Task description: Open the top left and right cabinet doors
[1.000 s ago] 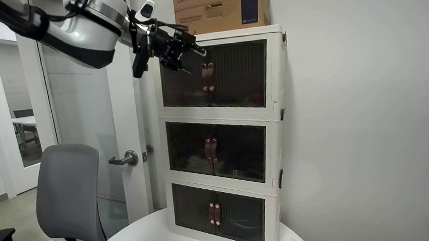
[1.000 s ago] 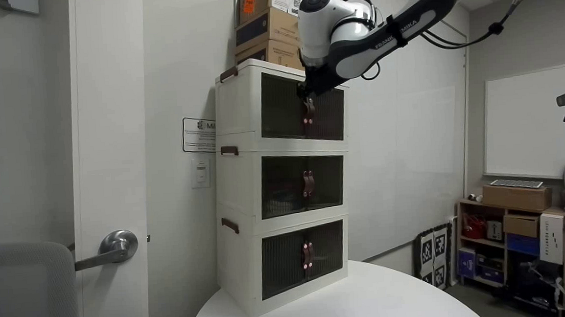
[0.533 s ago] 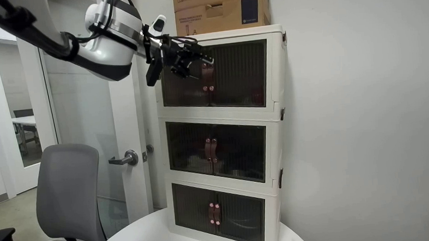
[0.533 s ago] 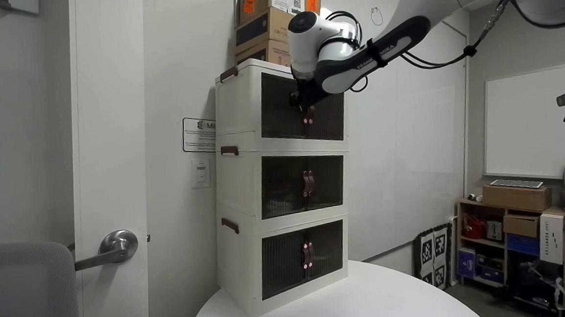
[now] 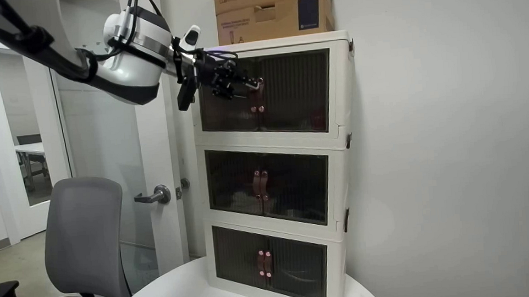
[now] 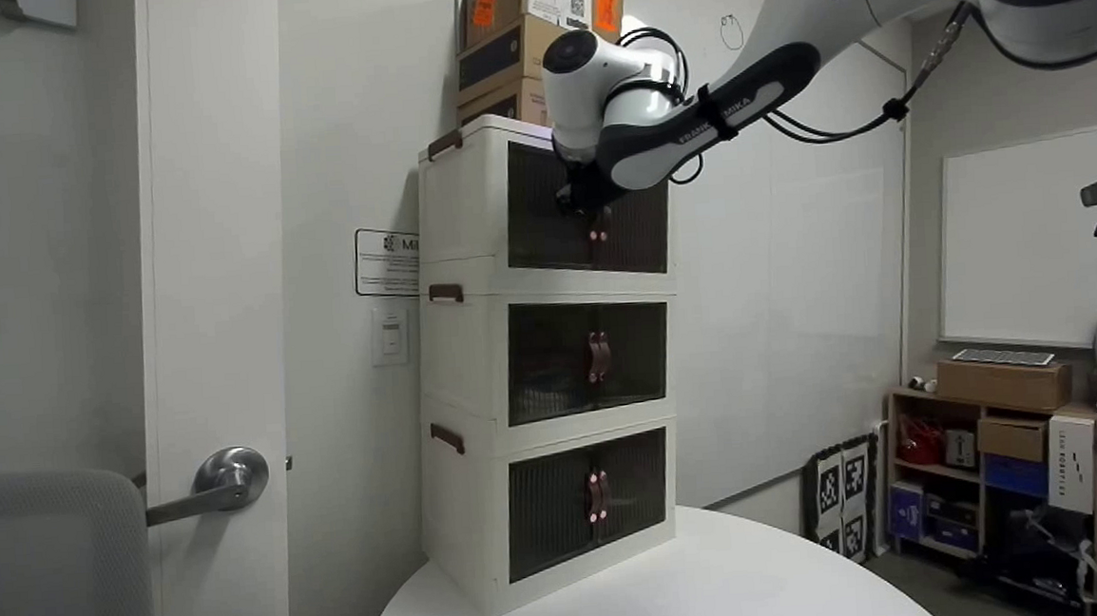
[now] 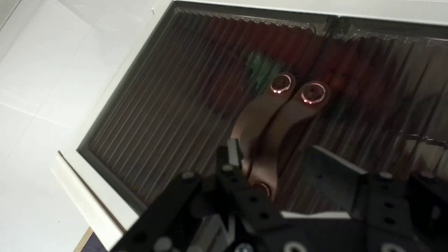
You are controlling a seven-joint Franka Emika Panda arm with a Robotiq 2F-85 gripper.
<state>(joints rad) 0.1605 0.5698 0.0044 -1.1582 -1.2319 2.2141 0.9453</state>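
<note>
The top left cabinet door and top right cabinet door, dark smoked panels in a cream frame, are both closed. At their meeting edges hang two brown handles, side by side in the wrist view. My gripper is at these handles, its jaws partly apart with a visible gap. One finger overlaps the outer edge of a handle; the opposite finger stands clear of both. Contact cannot be told. In an exterior view the gripper hides the upper part of the left handle.
Cardboard boxes sit on top of the cabinet. Below are the middle-tier doors and lowest-tier doors, all closed. The cabinet stands on a round white table, with a grey office chair and a glass door nearby.
The arm has come down and in towards the top handles over the last second. Most recently the gripper's fingertips have drawn closer together. The doors have not moved.
</note>
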